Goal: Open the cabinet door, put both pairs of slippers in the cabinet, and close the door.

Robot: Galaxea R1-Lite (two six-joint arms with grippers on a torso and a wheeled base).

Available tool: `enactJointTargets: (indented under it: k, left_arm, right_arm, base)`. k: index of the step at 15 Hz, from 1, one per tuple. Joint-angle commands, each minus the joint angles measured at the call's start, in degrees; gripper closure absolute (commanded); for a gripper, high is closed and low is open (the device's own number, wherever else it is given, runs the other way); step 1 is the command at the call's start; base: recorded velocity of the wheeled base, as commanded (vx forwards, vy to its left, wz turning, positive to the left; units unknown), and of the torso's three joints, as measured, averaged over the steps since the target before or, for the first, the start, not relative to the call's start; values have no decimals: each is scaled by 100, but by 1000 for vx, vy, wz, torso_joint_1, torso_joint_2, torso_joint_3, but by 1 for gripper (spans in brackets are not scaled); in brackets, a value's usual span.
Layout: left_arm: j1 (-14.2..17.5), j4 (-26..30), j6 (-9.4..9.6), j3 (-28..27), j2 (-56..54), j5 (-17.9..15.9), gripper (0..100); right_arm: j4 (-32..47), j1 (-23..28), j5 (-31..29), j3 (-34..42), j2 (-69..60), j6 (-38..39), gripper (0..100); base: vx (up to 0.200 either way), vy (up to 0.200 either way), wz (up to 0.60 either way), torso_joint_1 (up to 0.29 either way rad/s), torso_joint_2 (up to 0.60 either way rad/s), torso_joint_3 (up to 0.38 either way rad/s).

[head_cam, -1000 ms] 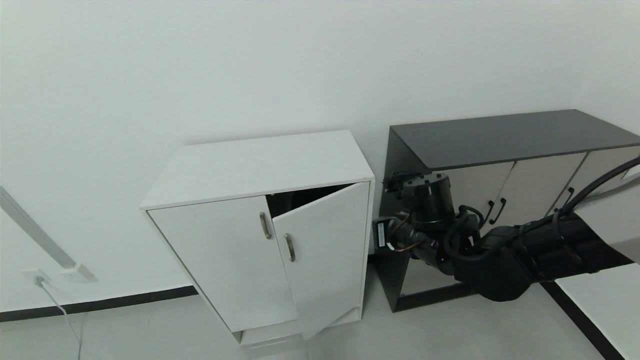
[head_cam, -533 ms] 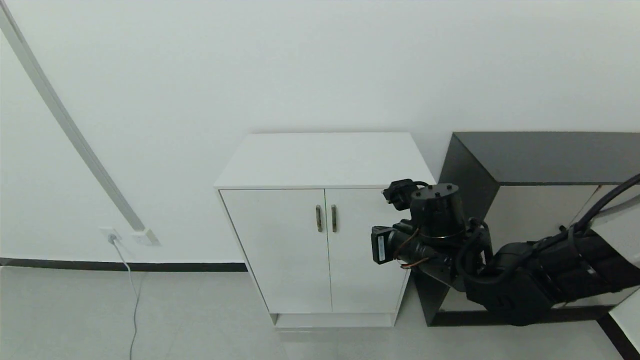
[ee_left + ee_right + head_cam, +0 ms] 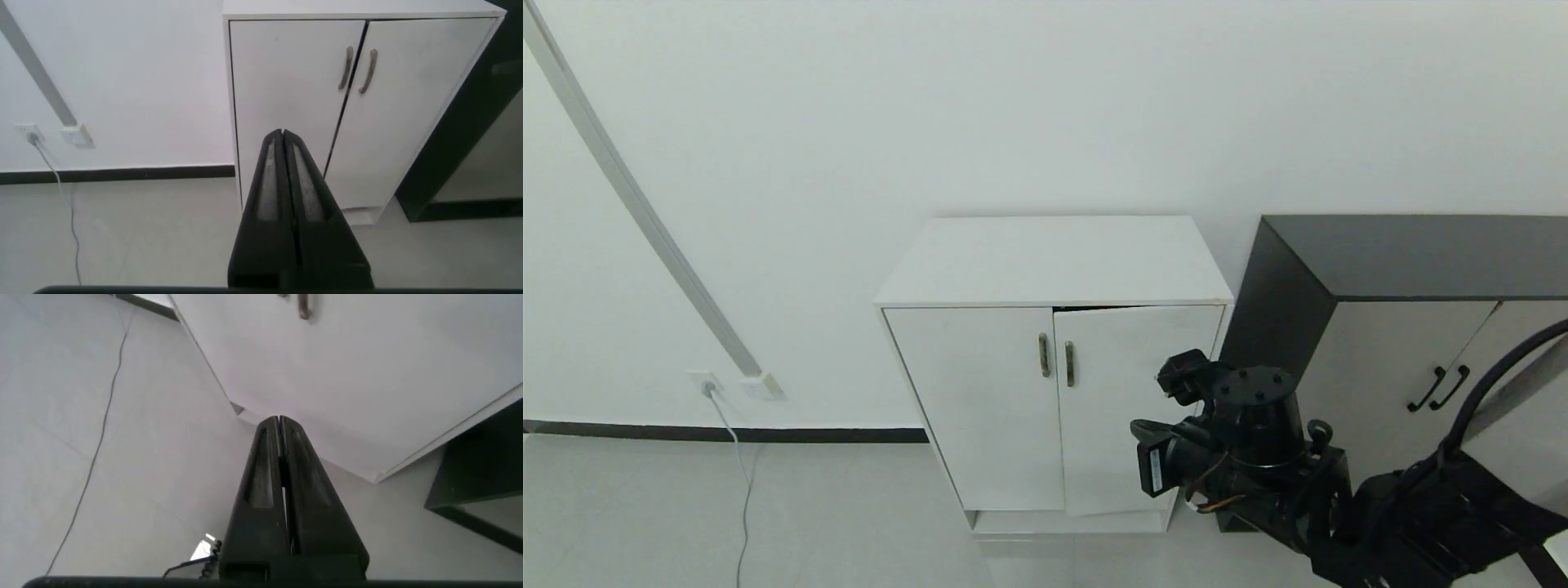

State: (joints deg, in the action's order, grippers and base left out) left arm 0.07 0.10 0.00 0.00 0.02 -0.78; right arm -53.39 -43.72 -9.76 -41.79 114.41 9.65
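One dark sideboard (image 3: 1421,255) stands just beside the white cabinet (image 3: 980,392)

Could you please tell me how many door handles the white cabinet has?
2. The left handle is on the closed left door; the right handle is on the slightly ajar right door, beside it.

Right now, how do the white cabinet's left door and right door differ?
The left door sits flush in the white cabinet, fully shut; the right door stands slightly ajar. No gap shows above the left door, while a dark slit runs along the right door's top edge. The right door's bottom edge juts out past the left door's. Both are plain white, with vertical metal handles beside the middle seam.
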Motion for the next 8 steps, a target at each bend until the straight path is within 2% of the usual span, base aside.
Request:
enactJointTargets:
  k: [1, 8]
  left_arm:
    - [1, -1, 0, 0, 6, -1, 100]
    - [1, -1, 0, 0, 6, -1, 100]
  right_arm:
    - [-189, -67, -8, 250, 205, 1, 100]
    - [-286, -181, 10, 321, 372, 10, 100]
  base:
    - [200, 0, 0, -2, 2, 2]
    - [200, 0, 0, 2, 4, 4]
